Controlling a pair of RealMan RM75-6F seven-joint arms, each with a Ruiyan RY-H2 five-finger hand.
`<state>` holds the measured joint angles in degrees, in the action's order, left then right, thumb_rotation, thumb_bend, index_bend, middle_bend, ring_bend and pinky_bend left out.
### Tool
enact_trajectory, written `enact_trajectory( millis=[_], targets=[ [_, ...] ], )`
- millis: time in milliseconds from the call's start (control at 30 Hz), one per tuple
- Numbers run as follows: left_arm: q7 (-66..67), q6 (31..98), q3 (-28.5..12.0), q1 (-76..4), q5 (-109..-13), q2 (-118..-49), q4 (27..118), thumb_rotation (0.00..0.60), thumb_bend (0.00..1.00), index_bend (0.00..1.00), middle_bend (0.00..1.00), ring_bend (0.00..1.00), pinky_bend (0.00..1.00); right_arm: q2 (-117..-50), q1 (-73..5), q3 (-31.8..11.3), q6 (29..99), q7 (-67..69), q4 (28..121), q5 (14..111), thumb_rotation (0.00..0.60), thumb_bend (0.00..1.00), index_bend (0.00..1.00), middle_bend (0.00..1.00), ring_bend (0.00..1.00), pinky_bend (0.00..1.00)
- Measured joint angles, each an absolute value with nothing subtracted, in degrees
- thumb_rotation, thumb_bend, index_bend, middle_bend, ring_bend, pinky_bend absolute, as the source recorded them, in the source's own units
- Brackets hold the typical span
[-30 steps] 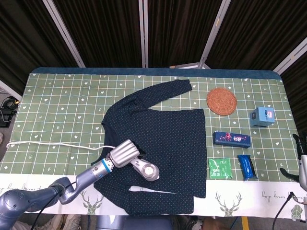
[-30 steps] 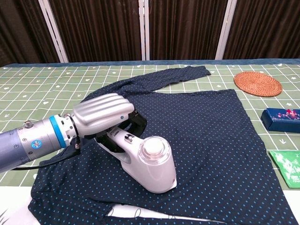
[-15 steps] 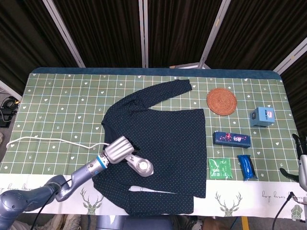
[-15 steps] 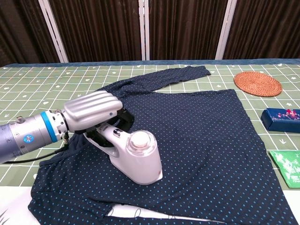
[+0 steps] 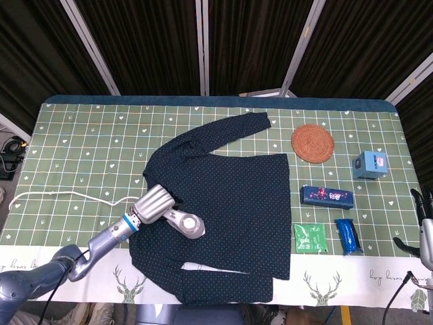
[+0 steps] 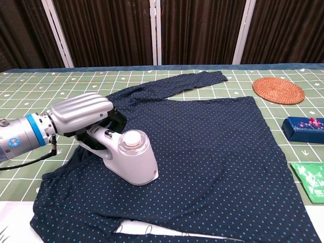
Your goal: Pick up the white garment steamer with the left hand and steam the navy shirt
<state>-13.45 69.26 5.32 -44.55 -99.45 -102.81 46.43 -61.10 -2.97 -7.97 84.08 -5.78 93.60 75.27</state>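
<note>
The silver left hand (image 6: 81,112) was wrapped around the handle of the white plastic garment steamer (image 6: 127,159), with its fingers (image 6: 96,104) curled around opposite sides of the handle. The steamer's round head was just in front of the hand, and its base rested on the navy dotted shirt (image 6: 212,152). The shirt lay flat on the green checked tablecloth (image 5: 81,149), under the hand and spreading away to the far side of it. A white cord (image 5: 61,196) ran over the cloth behind the hand.

The right hand (image 5: 423,227) showed only at the edge of the head view, well apart from the shirt. Its dark fingers appeared apart and touched nothing. Between the two hands lay a round woven coaster (image 5: 312,143), a dark blue box (image 5: 327,196) and a green packet (image 5: 310,238).
</note>
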Motion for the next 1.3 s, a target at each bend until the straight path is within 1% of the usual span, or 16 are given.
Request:
enact_trajectory(
  millis=[233,933,1300],
  targets=[
    [-13.0,70.3,5.7,-44.7,-100.7,-103.0,48.3,0.600,0.36,0.88,0.91,0.81,1.00,-60.9,-2.9,-8.0,84.2,-5.4,93.7,75.4,0.600,0.00,0.00,0.00,0.00,0.00],
    [-10.0,70.7,7.0,-45.3,-103.4,-102.7,56.0,0.600,0.36,0.88,0.91,0.81,1.00,-60.5,-2.6,-8.0,84.4,-4.5,93.7,75.5,0.600,0.00,0.00,0.00,0.00,0.00],
    [-10.3,69.9,7.7,-44.5,-103.0,-100.9,54.7,0.600,0.36,0.88,0.91,0.81,1.00,-60.5,-2.6,-7.9,84.4,-4.5,93.8,75.7,0.600,0.00,0.00,0.00,0.00,0.00]
  ],
)
